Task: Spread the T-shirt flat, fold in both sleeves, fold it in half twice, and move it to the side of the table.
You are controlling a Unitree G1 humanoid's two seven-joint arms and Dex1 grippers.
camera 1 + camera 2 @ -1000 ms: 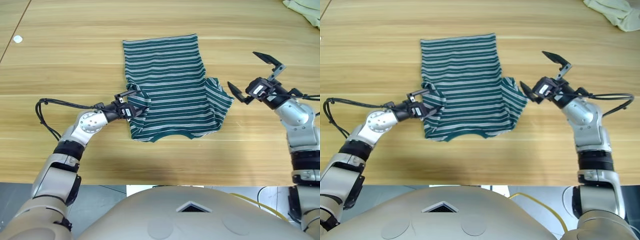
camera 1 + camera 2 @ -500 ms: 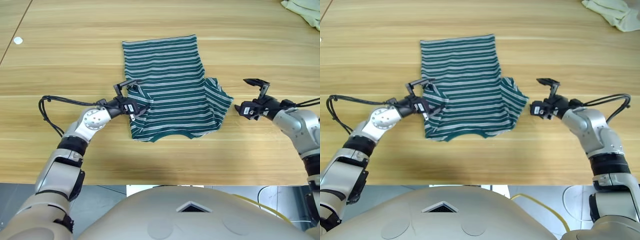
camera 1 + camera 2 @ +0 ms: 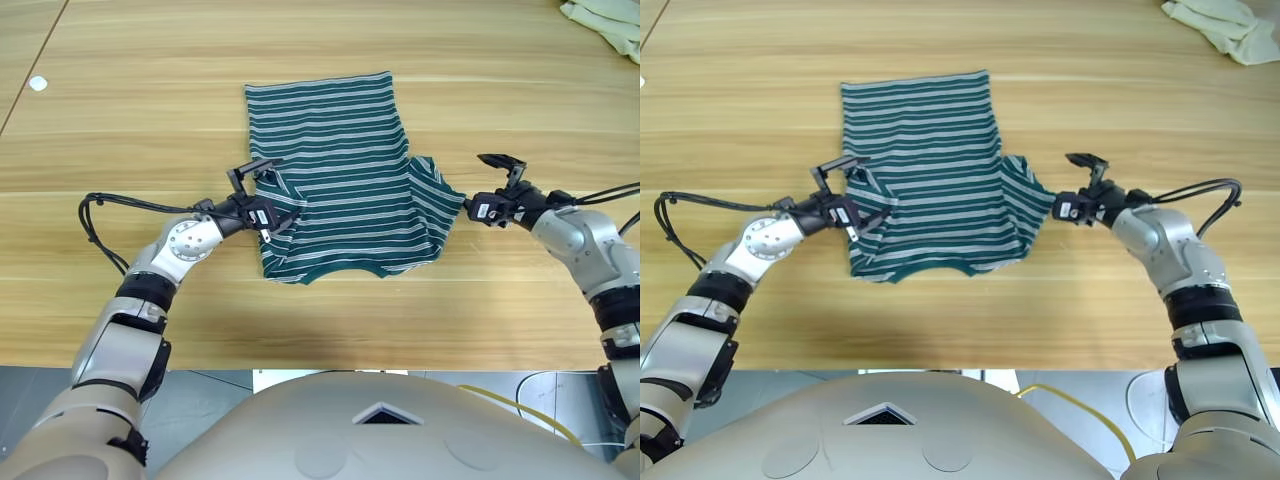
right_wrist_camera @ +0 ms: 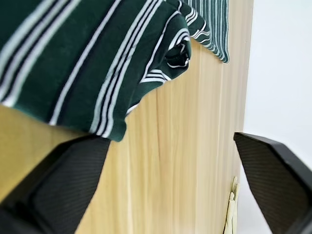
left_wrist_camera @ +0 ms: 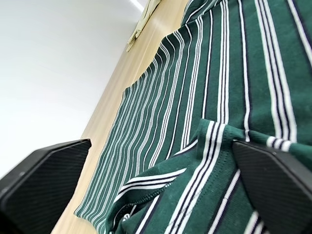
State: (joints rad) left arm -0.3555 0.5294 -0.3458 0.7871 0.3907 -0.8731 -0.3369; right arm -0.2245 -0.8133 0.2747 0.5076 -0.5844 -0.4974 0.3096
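Left eye view, read from the left of the frame. The left claw (image 3: 262, 195) sits left of centre at the T-shirt's (image 3: 340, 150) left edge. Its jaws stand wide, one finger raised and the other low against the cloth. A second ago the same claw lay low and partly open on the left sleeve (image 3: 282, 192). Half a second ago it had already opened, and it has not shifted since. In the left wrist view the two dark fingers (image 5: 44, 175) sit far apart at the frame's lower corners, with the doubled-over sleeve lying free between them. This sleeve is therefore judged folded in and released.

The T-shirt lies in the middle of the bench (image 3: 150, 100), its hem toward the top of the frame and its collar toward the bottom. The body is flat, and it has not moved across the three instants.

Right of centre, the right sleeve (image 3: 437, 195) still juts outward, unfolded. The right claw (image 3: 482, 186) was raised and clear of the cloth a second ago. It has since dropped and closed in to just beside the sleeve's outer tip. Its jaws are spread and hold nothing. In the right wrist view the sleeve hem (image 4: 112, 83) lies ahead of the open fingers (image 4: 53, 185), not yet between them.

By this reading the first sleeve fold is complete and the second is about to begin. Both half-folds and the move aside remain. A pale cloth (image 3: 605, 20) lies at the upper right corner.
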